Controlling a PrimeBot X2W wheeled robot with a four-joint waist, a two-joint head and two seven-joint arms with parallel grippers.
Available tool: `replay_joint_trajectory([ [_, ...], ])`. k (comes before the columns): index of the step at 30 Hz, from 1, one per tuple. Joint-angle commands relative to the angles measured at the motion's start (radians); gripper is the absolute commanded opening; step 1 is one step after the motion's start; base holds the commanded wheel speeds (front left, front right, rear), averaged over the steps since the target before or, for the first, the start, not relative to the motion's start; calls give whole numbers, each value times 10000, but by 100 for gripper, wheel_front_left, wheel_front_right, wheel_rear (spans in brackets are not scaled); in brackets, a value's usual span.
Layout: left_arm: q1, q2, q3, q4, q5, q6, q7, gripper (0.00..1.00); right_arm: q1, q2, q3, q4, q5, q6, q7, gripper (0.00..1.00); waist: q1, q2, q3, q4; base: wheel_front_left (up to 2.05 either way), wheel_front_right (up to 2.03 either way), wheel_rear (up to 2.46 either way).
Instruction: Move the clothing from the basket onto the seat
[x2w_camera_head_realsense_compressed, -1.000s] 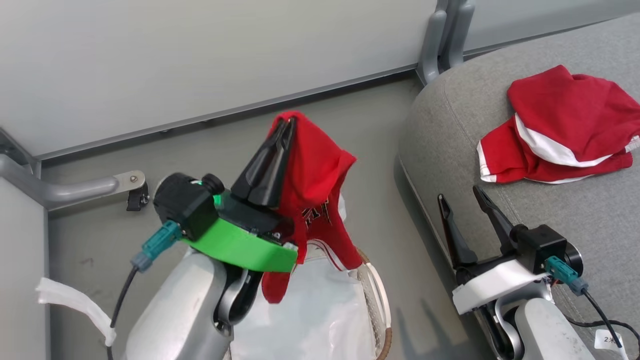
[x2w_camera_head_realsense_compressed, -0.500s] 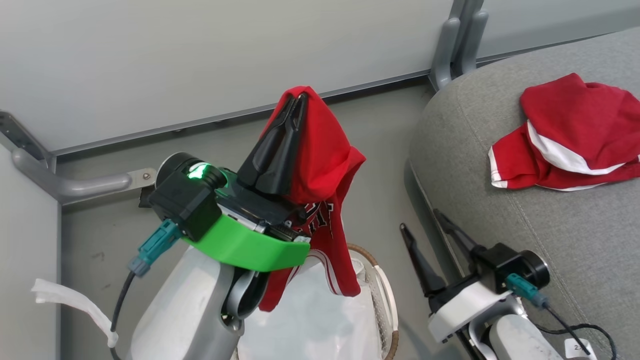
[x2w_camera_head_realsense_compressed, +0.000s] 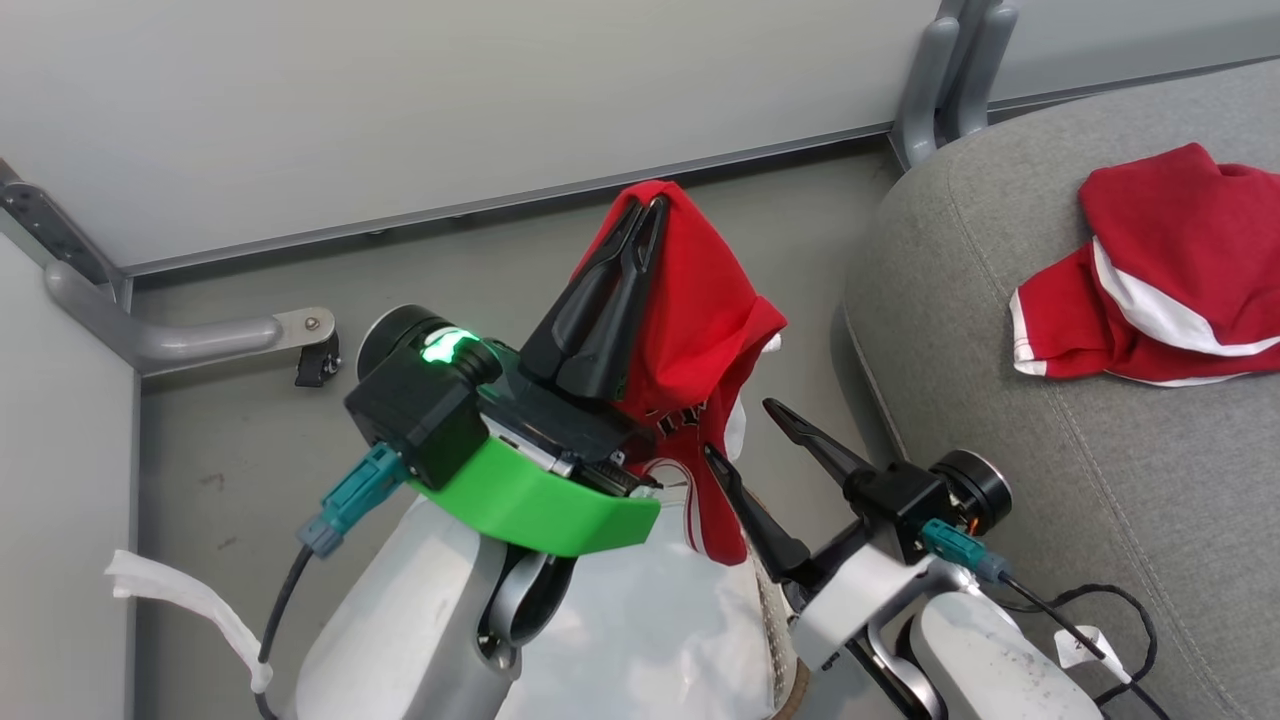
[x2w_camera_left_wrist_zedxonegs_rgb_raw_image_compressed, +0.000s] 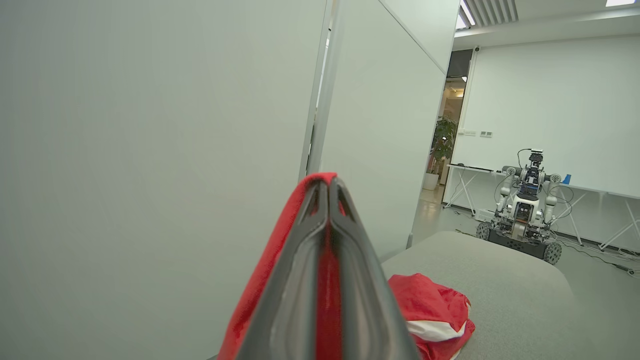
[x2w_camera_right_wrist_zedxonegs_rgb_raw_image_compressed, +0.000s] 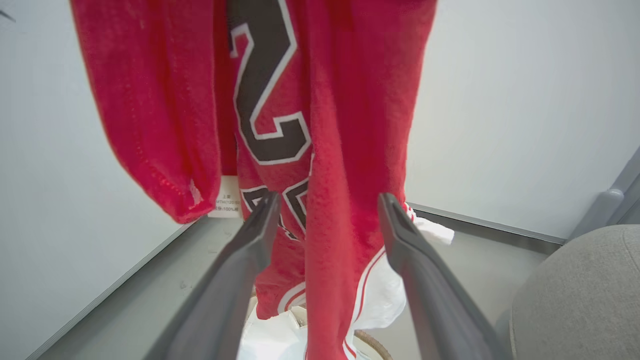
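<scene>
My left gripper is shut on a red jersey that it holds up; the jersey hangs down over the basket, whose white liner shows below. In the left wrist view the shut fingers pinch red cloth. My right gripper stands open at the jersey's lower part; in the right wrist view its fingers straddle the hanging jersey, apart from it. A second red and white garment lies on the grey seat at the right.
A pale partition wall runs along the back and left, with grey metal feet on the floor. A white cloth strip lies at the left. Another robot stands far beyond the seat.
The head camera has shifted. My open right gripper has swung left from the seat's edge to the hanging jersey. The left gripper keeps its hold on the jersey.
</scene>
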Motion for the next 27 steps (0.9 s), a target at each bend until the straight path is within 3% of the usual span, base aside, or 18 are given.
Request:
replay_joint_trajectory([
  [1,-187,-16,-31,8,27,-29,-7,0,-163,25,27,151,-115,-14,-45,100,0,0,5,27,0,0,0],
  [14,-580,-151,-1004,-184,-293,-30,-7,0,-944,283,160,1893,-757,-14,-45,99,0,0,73,590,0,0,0],
  [15,-589,-159,-1041,-190,-301,-30,-7,0,-966,306,172,2016,-749,-14,-45,47,0,0,71,631,0,0,0],
  [16,-599,-170,-1099,-194,-318,-30,-7,0,-984,331,180,2164,-714,-13,-45,40,0,0,69,690,0,0,0],
  [17,-599,-173,-1123,-196,-335,-30,-7,0,-1002,348,206,2254,-664,-13,-45,0,0,0,65,723,0,0,0],
  [27,-533,-198,-1088,-160,-299,-30,-7,0,-996,413,224,2343,-317,-14,-45,0,0,0,61,774,0,0,0],
])
